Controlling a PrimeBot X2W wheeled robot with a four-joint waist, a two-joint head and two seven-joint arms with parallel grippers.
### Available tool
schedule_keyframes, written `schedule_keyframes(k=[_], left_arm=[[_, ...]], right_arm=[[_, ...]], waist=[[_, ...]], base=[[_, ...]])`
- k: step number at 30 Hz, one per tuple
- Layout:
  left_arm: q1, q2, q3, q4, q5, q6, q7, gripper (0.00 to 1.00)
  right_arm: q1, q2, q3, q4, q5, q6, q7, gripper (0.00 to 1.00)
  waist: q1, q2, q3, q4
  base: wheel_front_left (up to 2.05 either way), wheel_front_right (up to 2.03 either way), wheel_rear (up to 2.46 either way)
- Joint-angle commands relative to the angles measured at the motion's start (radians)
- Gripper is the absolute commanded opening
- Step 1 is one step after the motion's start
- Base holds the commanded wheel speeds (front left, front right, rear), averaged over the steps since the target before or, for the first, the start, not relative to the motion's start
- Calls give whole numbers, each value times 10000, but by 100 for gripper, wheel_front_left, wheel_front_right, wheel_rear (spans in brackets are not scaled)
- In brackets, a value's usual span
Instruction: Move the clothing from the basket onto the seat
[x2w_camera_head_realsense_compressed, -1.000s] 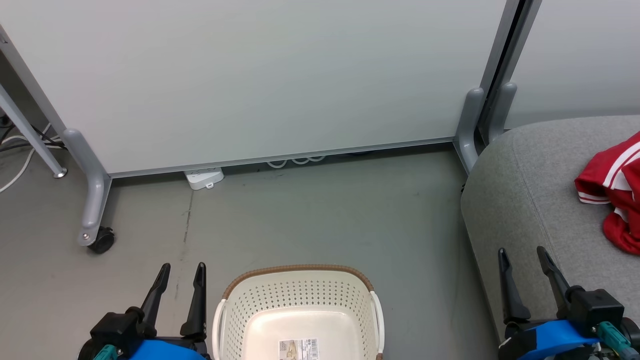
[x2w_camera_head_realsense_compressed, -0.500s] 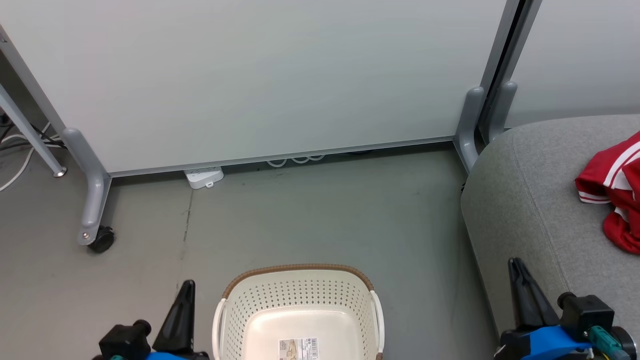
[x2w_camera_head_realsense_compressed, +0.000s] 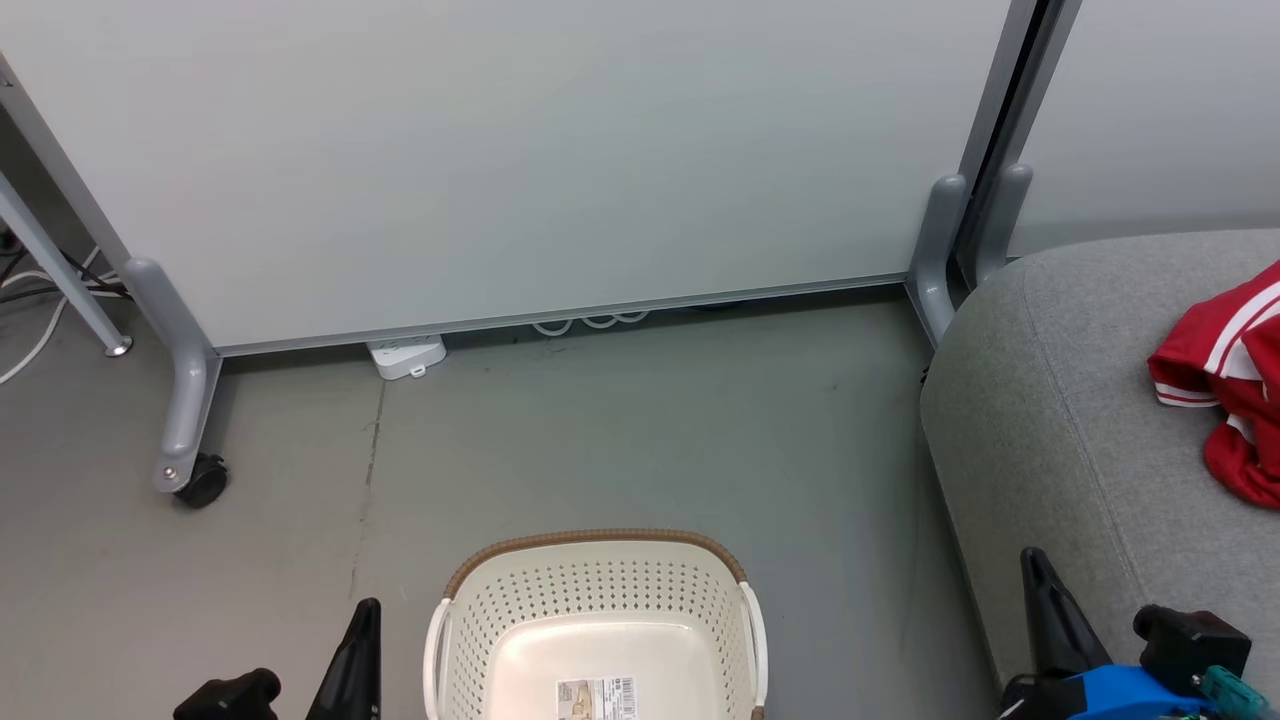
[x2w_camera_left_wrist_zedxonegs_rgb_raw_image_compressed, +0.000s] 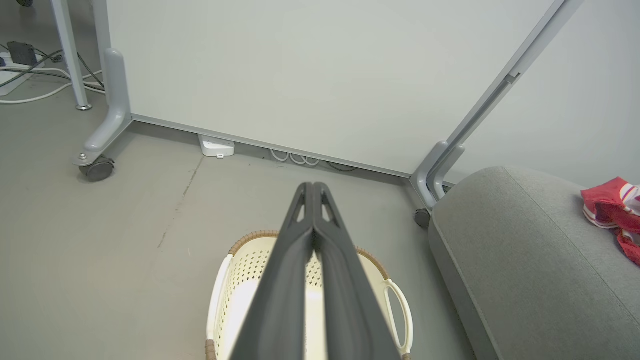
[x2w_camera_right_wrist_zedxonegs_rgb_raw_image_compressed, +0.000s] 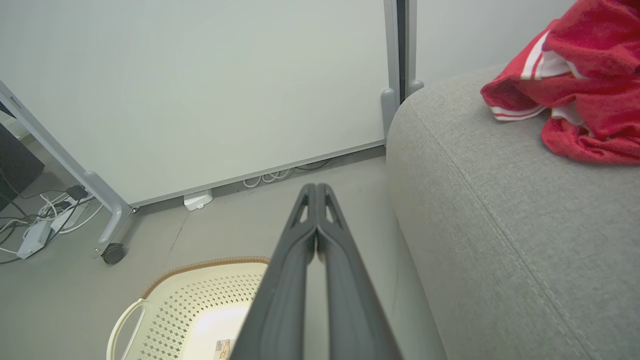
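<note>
The cream-white basket (x2w_camera_head_realsense_compressed: 600, 560) stands on the floor at the bottom centre of the head view; the part of its inside that shows holds just a label. It shows again as the basket (x2w_camera_left_wrist_zedxonegs_rgb_raw_image_compressed: 235, 270) and the basket (x2w_camera_right_wrist_zedxonegs_rgb_raw_image_compressed: 200, 300). Red clothing (x2w_camera_head_realsense_compressed: 1225, 390) with white stripes lies bunched on the grey seat (x2w_camera_head_realsense_compressed: 1060, 420) at the right, also the clothing (x2w_camera_right_wrist_zedxonegs_rgb_raw_image_compressed: 575, 100) and the clothing (x2w_camera_left_wrist_zedxonegs_rgb_raw_image_compressed: 612, 210). My left gripper (x2w_camera_head_realsense_compressed: 366, 606) is shut, low beside the basket's left side, its tips pressed together (x2w_camera_left_wrist_zedxonegs_rgb_raw_image_compressed: 312, 186). My right gripper (x2w_camera_head_realsense_compressed: 1032, 555) is shut at the seat's front edge (x2w_camera_right_wrist_zedxonegs_rgb_raw_image_compressed: 316, 187).
A white partition panel (x2w_camera_head_realsense_compressed: 520, 150) on grey wheeled feet (x2w_camera_head_realsense_compressed: 190, 470) closes off the back. A white power strip (x2w_camera_head_realsense_compressed: 407, 355) and cables lie at its base. More cables trail at the far left (x2w_camera_head_realsense_compressed: 40, 300). Grey floor lies between basket and panel.
Both grippers went from open to shut and sank toward the bottom edge of the head view. The basket, seat and clothing stayed put.
</note>
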Motion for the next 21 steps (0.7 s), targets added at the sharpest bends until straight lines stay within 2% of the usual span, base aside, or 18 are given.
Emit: schedule_keyframes(k=[1, 21], left_arm=[[-186, 46, 134, -227, -408, -5, 84, 0], [-373, 44, 638, -589, -3457, -15, 932, 0]], right_arm=[[-216, -10, -35, -142, 494, -1, 44, 0], [-527, -15, -118, -111, 4105, -3, 606, 0]], waist=[[0, 0, -2, -3], [0, 0, -41, -48]], base=[[0, 0, 0], [0, 0, 0]])
